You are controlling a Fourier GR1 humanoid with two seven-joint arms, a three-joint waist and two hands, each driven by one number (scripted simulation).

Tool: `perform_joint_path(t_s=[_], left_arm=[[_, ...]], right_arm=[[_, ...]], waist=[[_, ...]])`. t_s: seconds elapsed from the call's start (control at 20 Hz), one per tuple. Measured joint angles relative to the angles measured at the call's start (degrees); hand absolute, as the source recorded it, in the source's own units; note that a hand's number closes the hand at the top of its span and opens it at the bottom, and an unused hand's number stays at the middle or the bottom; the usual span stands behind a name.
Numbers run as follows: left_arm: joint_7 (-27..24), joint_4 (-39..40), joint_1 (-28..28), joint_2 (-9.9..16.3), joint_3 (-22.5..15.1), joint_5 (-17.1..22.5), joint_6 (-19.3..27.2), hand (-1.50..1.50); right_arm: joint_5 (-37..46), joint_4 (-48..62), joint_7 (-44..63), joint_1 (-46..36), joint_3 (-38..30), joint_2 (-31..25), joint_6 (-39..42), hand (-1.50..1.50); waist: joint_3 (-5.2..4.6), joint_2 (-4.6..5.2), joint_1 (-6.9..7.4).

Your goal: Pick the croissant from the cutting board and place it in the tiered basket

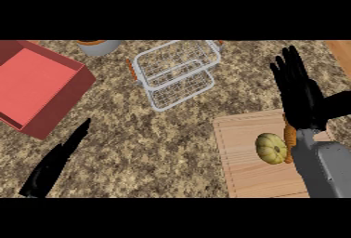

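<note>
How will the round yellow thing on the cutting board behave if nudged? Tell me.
The round yellow thing looks ribbed and squat, so it would probably roll a little rather than slide. It lies right beside the croissant, so a nudge may shift that too. The cutting board shows no rim to stop it.

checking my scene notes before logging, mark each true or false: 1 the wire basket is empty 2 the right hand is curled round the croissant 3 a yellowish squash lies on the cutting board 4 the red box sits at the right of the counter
1. True: the tiered basket holds nothing.
2. False: the right hand is open, fingers straight, above the croissant, which is partly hidden by the arm.
3. True: the squash lies on the cutting board.
4. False: the red box sits at the left.
</note>
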Motion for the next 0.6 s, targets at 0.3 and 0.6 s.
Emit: perform_joint_path(t_s=[0.3, 0.6], left_arm=[[-0.8, -2.5, -4.4, -7.1, 3.5, -0.5, 8.5, 0.0], [-1.8, -2.7, -7.4, -13.4, 4.3, 0.1, 13.3, 0.0]], right_arm=[[-8.6, 0.4, -4.0, 0.6, -9.8, -9.0, 14.7, 1.5], [-18.5, 8.3, -2.9, 3.9, -16.7, -11.8, 25.3, -1.5]], waist=[[-0.86, 1.15, -1.68], [-0.82, 1.67, -2.31]])
